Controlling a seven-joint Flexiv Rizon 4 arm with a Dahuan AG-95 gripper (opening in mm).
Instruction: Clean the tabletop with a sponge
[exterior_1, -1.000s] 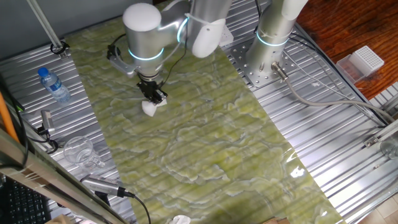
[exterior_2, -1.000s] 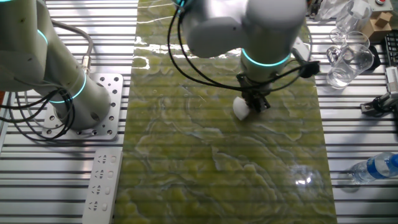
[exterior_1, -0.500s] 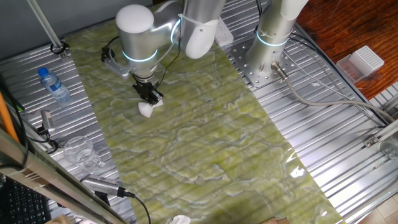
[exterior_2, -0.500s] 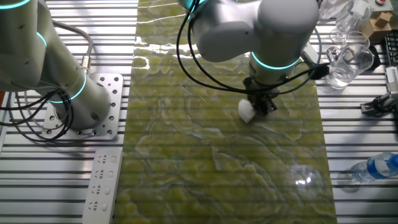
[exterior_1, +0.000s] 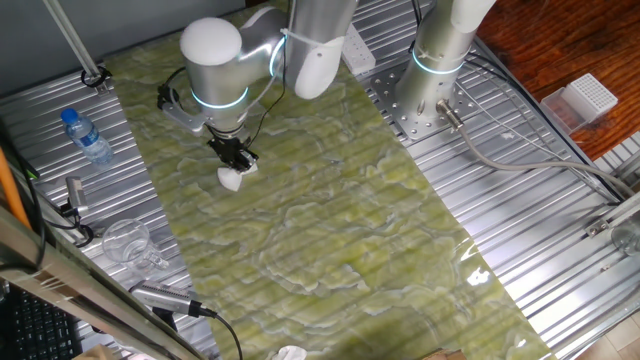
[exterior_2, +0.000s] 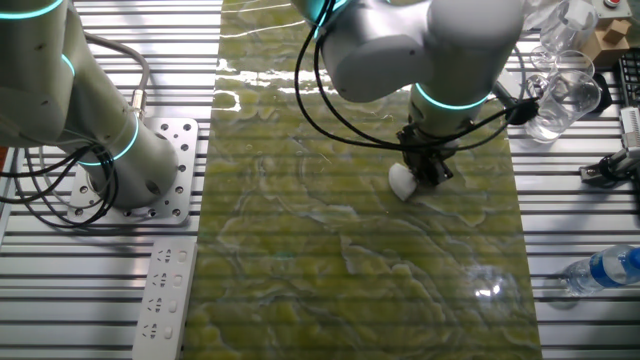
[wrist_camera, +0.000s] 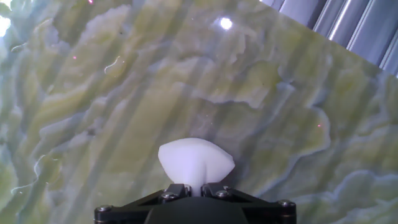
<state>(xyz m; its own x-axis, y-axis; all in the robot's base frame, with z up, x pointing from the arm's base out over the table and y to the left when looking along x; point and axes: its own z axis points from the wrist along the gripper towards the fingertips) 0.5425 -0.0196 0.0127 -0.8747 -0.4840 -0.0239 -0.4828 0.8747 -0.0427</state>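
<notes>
The white sponge (wrist_camera: 195, 162) is pinched between my black fingers and bulges out ahead of them. My gripper (wrist_camera: 194, 186) is shut on it. The sponge (exterior_1: 231, 180) presses down on the yellow-green veined tabletop (exterior_1: 330, 220), in its left part below the silver arm. From the other side the sponge (exterior_2: 403, 181) sits just left of the gripper (exterior_2: 428, 176), toward the right side of the tabletop (exterior_2: 320, 270). Under the hand, the glossy tabletop (wrist_camera: 112, 93) fills almost the whole hand view.
A water bottle (exterior_1: 87, 137) and a glass pitcher (exterior_1: 128, 243) stand on the ribbed metal left of the sheet. A second arm's base (exterior_1: 432, 95) is bolted at the back right. A white crumpled scrap (exterior_1: 289, 353) lies at the near edge. A power strip (exterior_2: 164, 287) lies beside the sheet.
The gripper has slid the sponge across the tabletop, leftward and slightly to the front in one fixed view, rightward in the other. It has stayed shut on the sponge.
</notes>
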